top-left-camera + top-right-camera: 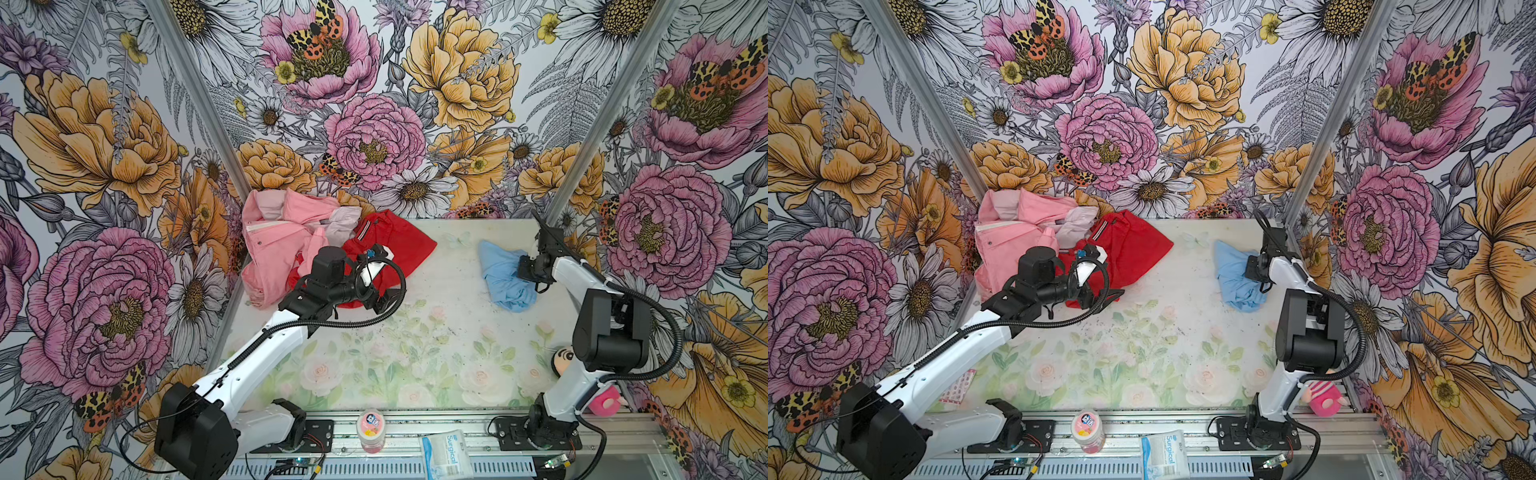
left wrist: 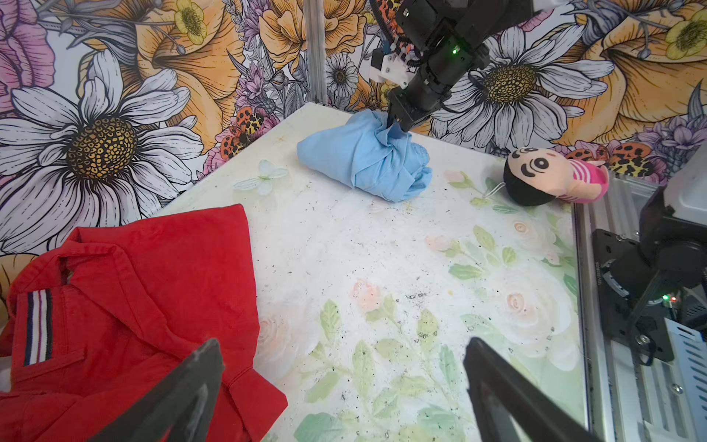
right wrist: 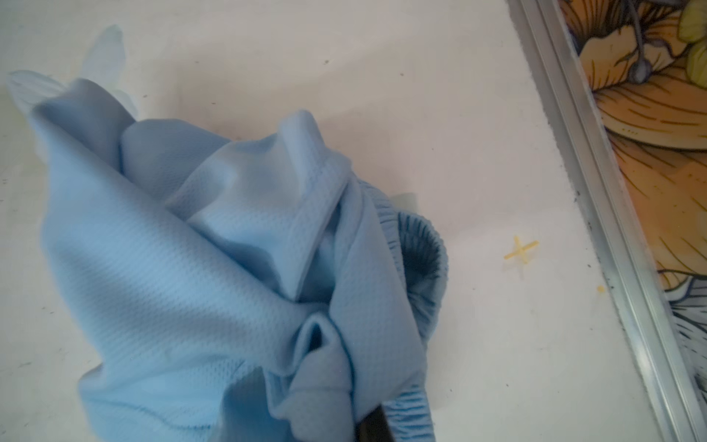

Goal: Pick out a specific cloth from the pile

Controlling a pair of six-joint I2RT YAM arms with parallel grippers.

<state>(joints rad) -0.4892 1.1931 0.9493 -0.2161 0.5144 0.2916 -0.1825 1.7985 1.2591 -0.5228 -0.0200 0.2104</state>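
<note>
The cloth (image 1: 505, 282) (image 1: 1235, 282) is a crumpled light sky-blue garment lying on the mat at the back right, well apart from the pile. My right gripper (image 1: 523, 266) (image 1: 1251, 266) (image 2: 396, 124) is shut on a bunched fold at the cloth's top. In the right wrist view the cloth (image 3: 229, 248) fills the left and middle of the frame and hides the fingers. The pile at the back left is a salmon-pink jacket (image 1: 278, 245) and a red shirt (image 1: 399, 245) (image 2: 134, 306). My left gripper (image 1: 384, 301) (image 2: 343, 344) hangs open over the red shirt's near edge, holding nothing.
A plush doll (image 1: 563, 359) (image 2: 551, 176) lies by the right arm's base. A small pink bottle (image 1: 370, 428) and a surgical pack (image 1: 446, 455) sit on the front rail. Flowered walls and aluminium posts (image 1: 582, 166) enclose the mat (image 1: 415, 353).
</note>
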